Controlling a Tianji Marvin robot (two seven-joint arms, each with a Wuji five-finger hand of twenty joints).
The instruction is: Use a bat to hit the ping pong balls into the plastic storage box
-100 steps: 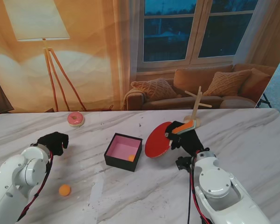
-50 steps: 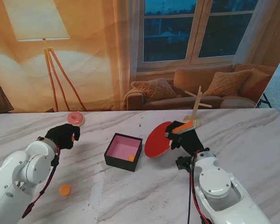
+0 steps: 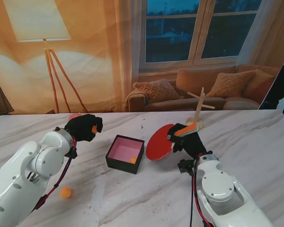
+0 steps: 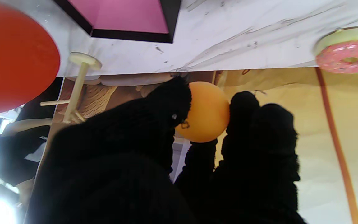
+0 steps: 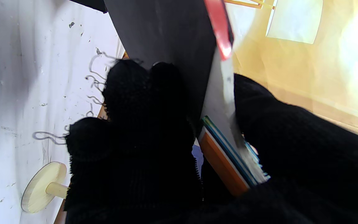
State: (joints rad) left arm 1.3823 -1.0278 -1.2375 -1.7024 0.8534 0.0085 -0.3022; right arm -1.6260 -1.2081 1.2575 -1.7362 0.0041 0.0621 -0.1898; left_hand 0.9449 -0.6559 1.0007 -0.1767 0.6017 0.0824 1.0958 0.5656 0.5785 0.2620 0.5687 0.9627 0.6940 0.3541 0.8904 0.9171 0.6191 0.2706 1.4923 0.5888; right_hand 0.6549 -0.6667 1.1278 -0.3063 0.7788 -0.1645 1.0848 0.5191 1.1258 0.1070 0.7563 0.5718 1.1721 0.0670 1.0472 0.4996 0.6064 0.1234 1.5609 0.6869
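Marble table (image 3: 255, 142) w/ living-room backdrop. Left hand (image 3: 83, 126) pinches a ball (image 3: 94, 128) in its fingertips, raised, left of the box (image 3: 125, 153). Right hand (image 3: 187, 139) clenched on the bat (image 3: 160, 143), just right of the box. One ball (image 3: 133, 160) already inside; another (image 3: 66, 192) lies nearer me. Risk: bad drop or mistimed swing sends the ball past the box, maybe off the table; thin pinch could slip early.
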